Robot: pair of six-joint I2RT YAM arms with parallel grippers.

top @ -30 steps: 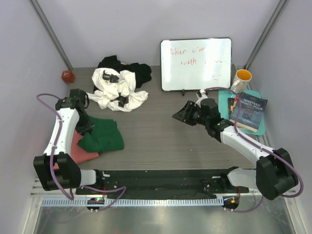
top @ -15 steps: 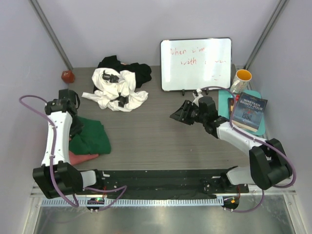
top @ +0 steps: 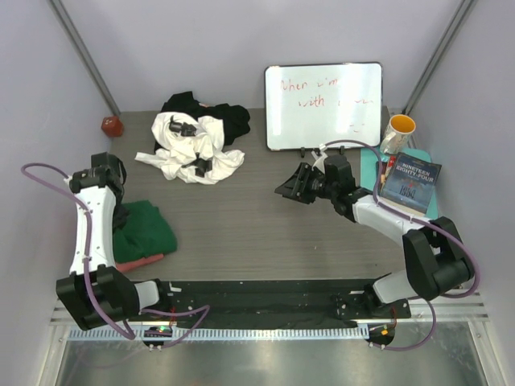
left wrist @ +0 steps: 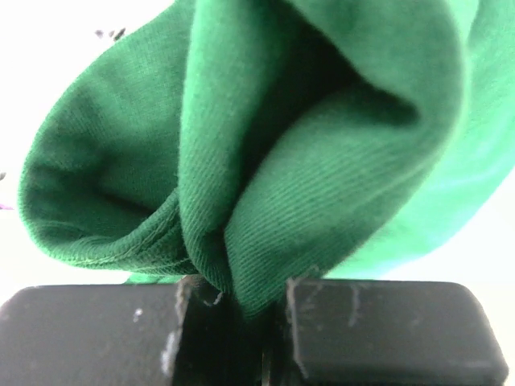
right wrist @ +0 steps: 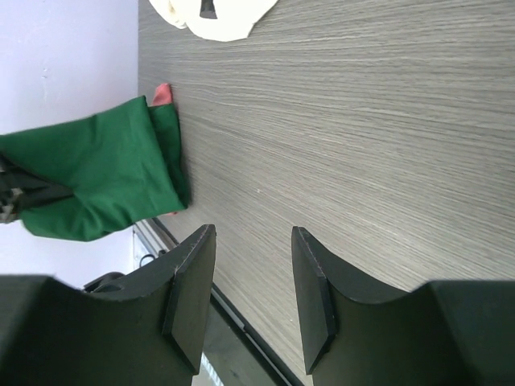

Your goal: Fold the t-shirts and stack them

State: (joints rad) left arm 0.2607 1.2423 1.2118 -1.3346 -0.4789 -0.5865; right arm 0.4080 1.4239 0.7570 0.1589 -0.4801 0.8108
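Firmly, the left gripper (left wrist: 241, 301) pinches a fold of the dark green t-shirt (top: 149, 229). The right gripper (right wrist: 251, 289) hovers spread over the table (right wrist: 362, 121).

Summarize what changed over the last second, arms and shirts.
The left gripper, shut on the dark green t-shirt, dragged it leftward, so that it now covers more of the salmon pink t-shirt. The right gripper, open and empty, drifted slightly left. The white t-shirt, black t-shirt and whiteboard stayed put.
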